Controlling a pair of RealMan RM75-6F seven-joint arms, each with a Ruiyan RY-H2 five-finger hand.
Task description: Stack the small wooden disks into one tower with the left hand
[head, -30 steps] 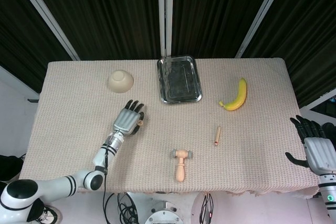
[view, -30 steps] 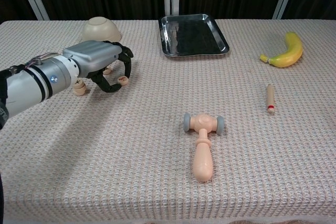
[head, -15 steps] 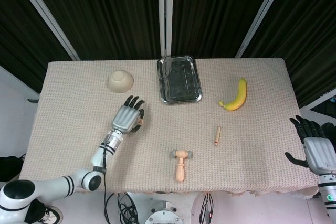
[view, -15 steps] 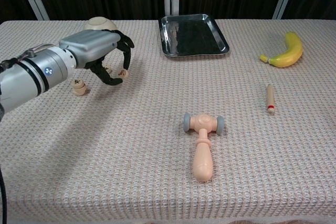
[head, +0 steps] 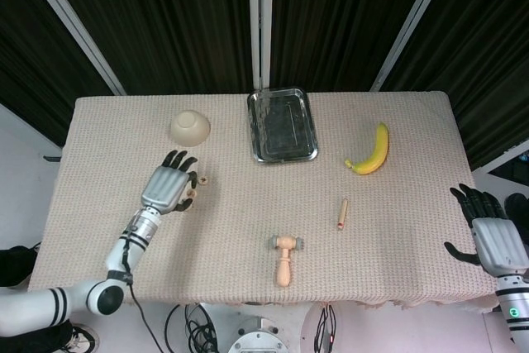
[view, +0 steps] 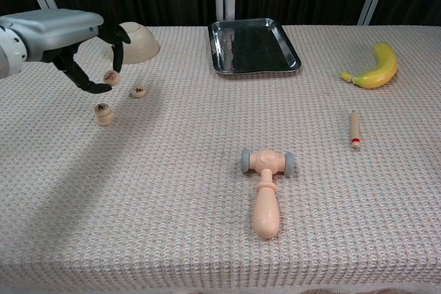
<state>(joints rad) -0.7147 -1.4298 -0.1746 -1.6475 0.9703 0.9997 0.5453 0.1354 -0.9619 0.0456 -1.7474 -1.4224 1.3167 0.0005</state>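
Note:
My left hand (head: 165,189) (view: 58,32) hovers above the table's left side and pinches a small wooden disk (view: 111,77) between thumb and fingertip. Just below and in front of it stands a short stack of disks (view: 103,113). One loose disk (view: 138,91) (head: 202,178) lies flat on the cloth to the right of the hand. In the head view the hand covers most of the stack. My right hand (head: 492,233) rests off the table's right edge, fingers spread and holding nothing.
An upturned bowl (head: 189,127) (view: 138,40) sits behind the left hand. A metal tray (head: 283,126) (view: 253,46) is at the back centre, a banana (head: 374,151) (view: 375,67) at the right, a toy hammer (head: 284,258) (view: 266,191) and a wooden peg (head: 342,213) (view: 354,129) nearer the front.
My left hand has risen and swung left with a disk pinched in it, ending over the stack. One disk it had covered now lies in plain sight. The right hand barely shifted.

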